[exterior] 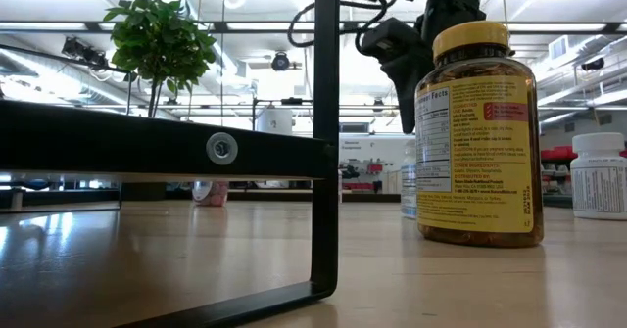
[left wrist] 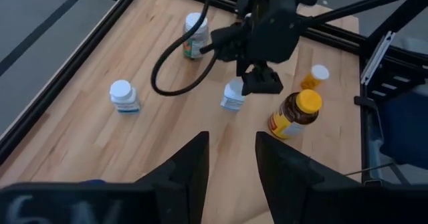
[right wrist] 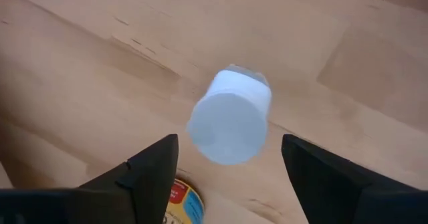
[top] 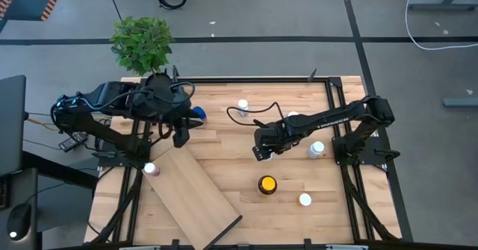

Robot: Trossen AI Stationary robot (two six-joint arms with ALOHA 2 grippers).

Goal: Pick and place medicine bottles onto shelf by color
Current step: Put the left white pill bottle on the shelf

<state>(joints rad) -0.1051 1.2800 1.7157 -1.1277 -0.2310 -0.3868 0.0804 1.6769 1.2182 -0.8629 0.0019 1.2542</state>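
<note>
Over the slatted desk [top: 224, 142], the right gripper [right wrist: 227, 167] hangs with fingers spread either side of a white-capped bottle [right wrist: 231, 124], not yet grasping; closing on it looks the next move, the pale shelf [top: 196, 198] well apart. The yellow-capped amber bottle [top: 267, 184] stands just beside, crowding the approach, while the left gripper [left wrist: 231, 177], fingers parted and empty, waits near the potted plant [top: 142, 42].
</note>
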